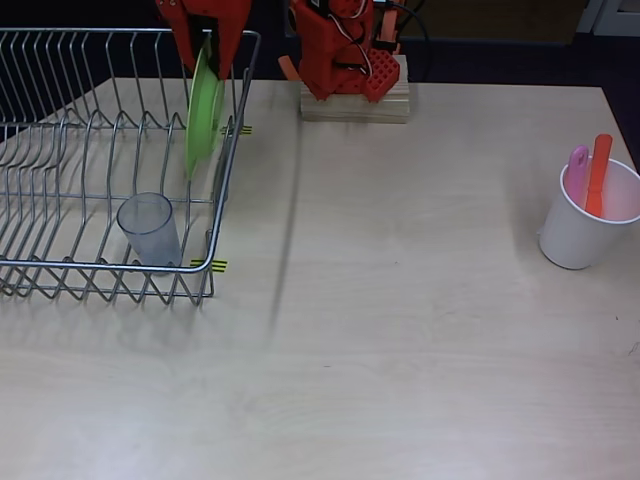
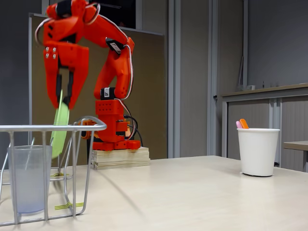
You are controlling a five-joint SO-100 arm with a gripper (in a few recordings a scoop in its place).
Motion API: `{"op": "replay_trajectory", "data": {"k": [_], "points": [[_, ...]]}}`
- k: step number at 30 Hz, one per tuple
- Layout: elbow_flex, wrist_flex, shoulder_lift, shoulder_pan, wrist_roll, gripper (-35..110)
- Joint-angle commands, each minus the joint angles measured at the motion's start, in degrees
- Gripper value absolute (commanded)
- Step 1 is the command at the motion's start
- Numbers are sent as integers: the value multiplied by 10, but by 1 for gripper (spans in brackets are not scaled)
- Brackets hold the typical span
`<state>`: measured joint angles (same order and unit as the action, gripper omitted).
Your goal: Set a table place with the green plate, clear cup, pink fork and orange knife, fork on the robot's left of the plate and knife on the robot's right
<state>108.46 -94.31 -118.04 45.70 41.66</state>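
The green plate (image 1: 204, 110) (image 2: 60, 126) hangs on edge above the wire rack's right side, tilted a little. My gripper (image 1: 208, 50) (image 2: 64, 98) is shut on the plate's top rim and holds it from above. The clear cup (image 1: 150, 229) (image 2: 30, 178) stands upright in the rack's front right corner, below and in front of the plate. Far to the right, the pink fork (image 1: 578, 172) (image 2: 238, 124) and the orange knife (image 1: 598, 174) (image 2: 244, 123) stand handle-up side by side in a white cup.
The wire dish rack (image 1: 60, 160) (image 2: 72, 129) fills the table's left side. The white cup (image 1: 588, 215) (image 2: 258, 150) sits near the right edge. My base rests on a pale wooden block (image 1: 355, 102) (image 2: 120, 158) at the table's back.
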Motion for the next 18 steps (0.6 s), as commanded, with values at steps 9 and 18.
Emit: {"op": "replay_trajectory", "data": {"k": [9,18], "points": [[-164,-109,-146,-155,-17,0],[-153,-92,-185,-366,68,0]]}}
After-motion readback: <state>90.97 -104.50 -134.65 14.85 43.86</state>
